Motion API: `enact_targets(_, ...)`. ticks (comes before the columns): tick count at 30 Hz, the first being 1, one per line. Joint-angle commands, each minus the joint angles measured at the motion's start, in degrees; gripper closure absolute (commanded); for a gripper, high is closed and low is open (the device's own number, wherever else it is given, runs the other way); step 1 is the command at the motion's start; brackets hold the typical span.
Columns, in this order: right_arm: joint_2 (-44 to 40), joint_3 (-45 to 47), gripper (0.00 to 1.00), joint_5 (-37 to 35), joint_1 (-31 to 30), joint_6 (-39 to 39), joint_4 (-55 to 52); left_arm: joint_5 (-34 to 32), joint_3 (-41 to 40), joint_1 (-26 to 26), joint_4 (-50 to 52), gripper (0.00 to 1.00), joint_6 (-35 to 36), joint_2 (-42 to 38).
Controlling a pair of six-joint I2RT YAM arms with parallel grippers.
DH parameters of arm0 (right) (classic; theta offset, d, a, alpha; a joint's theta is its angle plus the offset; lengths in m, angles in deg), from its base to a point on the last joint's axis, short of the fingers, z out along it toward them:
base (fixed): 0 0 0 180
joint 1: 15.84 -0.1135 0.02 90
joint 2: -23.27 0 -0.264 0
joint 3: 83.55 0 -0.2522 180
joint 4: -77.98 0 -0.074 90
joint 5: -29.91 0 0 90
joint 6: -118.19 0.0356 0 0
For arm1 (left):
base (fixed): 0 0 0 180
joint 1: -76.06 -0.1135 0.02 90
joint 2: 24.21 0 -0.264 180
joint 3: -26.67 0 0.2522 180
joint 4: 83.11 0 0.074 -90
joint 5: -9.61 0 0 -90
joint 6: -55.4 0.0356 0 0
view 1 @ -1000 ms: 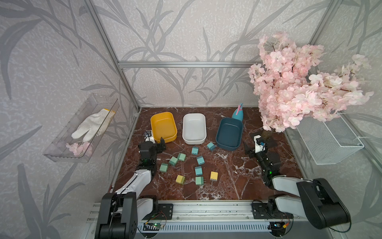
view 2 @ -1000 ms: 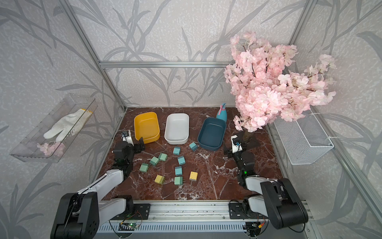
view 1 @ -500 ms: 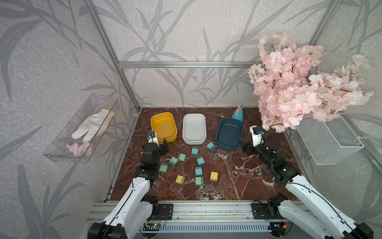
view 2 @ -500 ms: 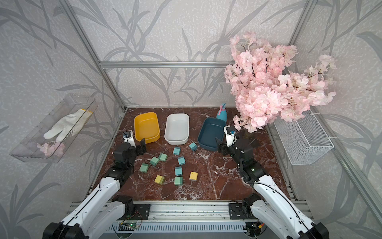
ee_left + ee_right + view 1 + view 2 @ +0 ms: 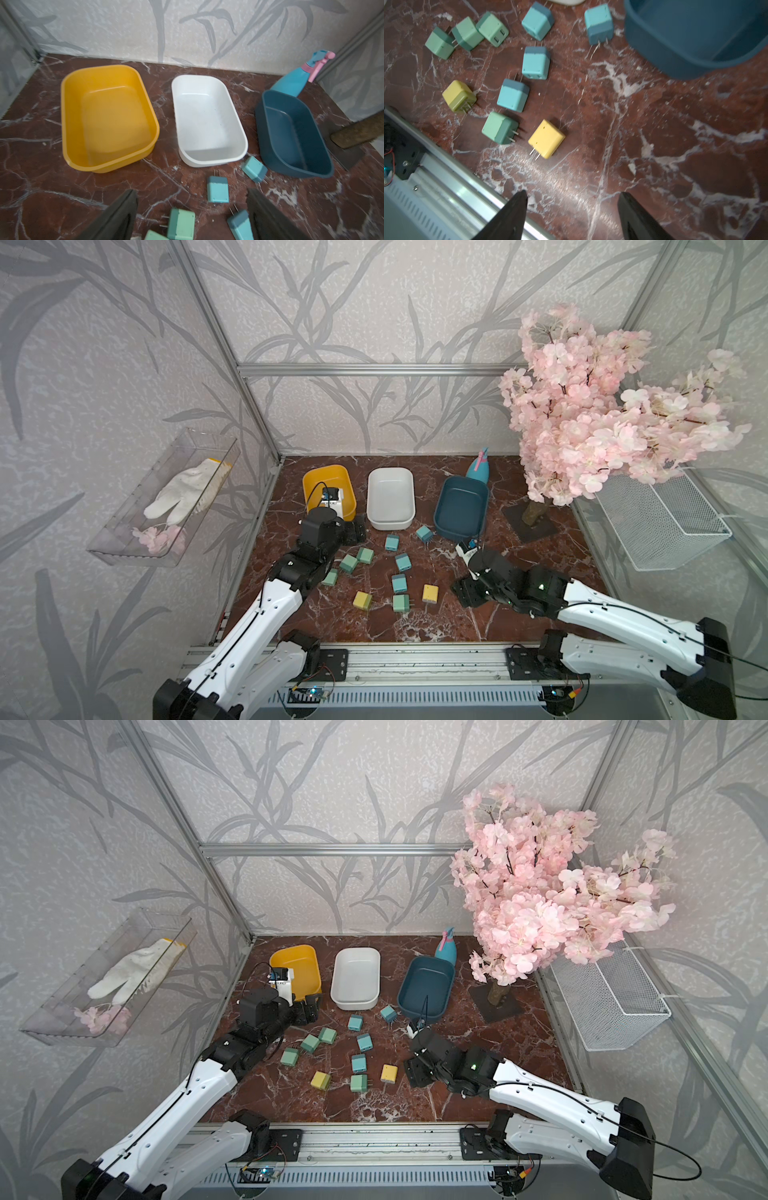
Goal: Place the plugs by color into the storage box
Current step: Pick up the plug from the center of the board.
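Top views first. In both we see the plugs (image 5: 402, 562) loose on the marble table (image 5: 557, 556), scattered in front of the yellow bin (image 5: 306, 489), white bin (image 5: 372, 506) and dark blue bin (image 5: 440, 510), with none inside a bin. They're near-cubes, so there's hardly a long axis and we go by the prongs. The yellow plug (image 5: 430, 593) nearest the right gripper (image 5: 465, 596) aims its prongs at the front rail (image 5: 415, 655). The green plug (image 5: 400, 603) just beside it aims its prongs sideways at that yellow one. The left gripper (image 5: 356, 533) hangs near the yellow bin's front corner. From up here both sets of fingers look parted, but they're dark blobs, so we wouldn't swear to it.

The left wrist view settles that one: its fingers (image 5: 122, 216) are spread wide and gripping nothing. We also get the yellow bin's whole inside here, which the arm's camera partly covers from above. A blue plug (image 5: 218, 189) lies flat with its prongs aimed at the white bin.

The right wrist view shows its fingers (image 5: 512, 212) apart too, with only bare marble between them. The yellow plug lies flat a little beyond the tips. This view also catches the second yellow plug (image 5: 458, 95) with its darker prong end, which the top views show too.
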Motion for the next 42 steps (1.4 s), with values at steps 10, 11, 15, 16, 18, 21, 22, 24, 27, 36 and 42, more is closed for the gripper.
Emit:
enact_targets(10, 17.77, -5.75, 0.32, -6.24, -9.97, 25.22, -1.11, 3.14, 1.81, 0.01, 14.08, 0.08, 15.18, -6.56)
enact_targets(11, 18.65, -5.89, 0.33, -6.48, -10.23, 25.97, 0.18, 3.60, 1.50, 0.01, 14.42, 0.08, 15.55, -6.48)
enact_targets(15, 22.69, -6.39, 0.34, -7.13, -10.55, 30.10, 4.01, 4.47, 1.24, 0.01, 16.57, 0.08, 17.51, -5.42)
enact_targets(16, 23.83, -6.94, 0.34, -7.31, -10.55, 30.39, 4.30, 4.09, 1.24, 0.01, 16.99, 0.08, 17.81, -5.24)
enact_targets(18, 26.33, -8.62, 0.34, -7.74, -10.53, 31.18, 3.61, 3.48, 0.85, 0.01, 16.92, 0.08, 17.81, -5.21)
enact_targets(21, 30.57, -12.11, 0.34, -8.18, -10.55, 31.47, 1.88, 3.59, 0.12, 0.01, 15.94, 0.08, 17.64, -5.53)
enact_targets(22, 31.97, -13.37, 0.34, -8.54, -10.55, 31.86, 0.89, 3.70, -0.07, 0.01, 15.62, 0.08, 17.57, -5.50)
enact_targets(24, 34.43, -15.69, 0.33, -9.08, -10.44, 32.03, -0.69, 3.83, -0.08, 0.01, 15.34, 0.08, 17.55, -5.41)
enact_targets(27, 37.84, -18.81, 0.33, -10.11, -10.39, 32.76, -3.89, 3.95, -0.17, 0.00, 15.27, 0.08, 17.55, -5.09)
enact_targets(36, 43.02, -20.10, 0.35, -7.01, -8.30, 32.98, -3.94, 3.61, -0.52, 0.01, 14.99, 0.08, 17.56, -5.57)
enact_targets(42, 42.82, -19.12, 0.36, -7.50, -7.34, 33.08, -4.28, 4.39, -0.60, 0.01, 14.55, 0.08, 17.47, -5.19)
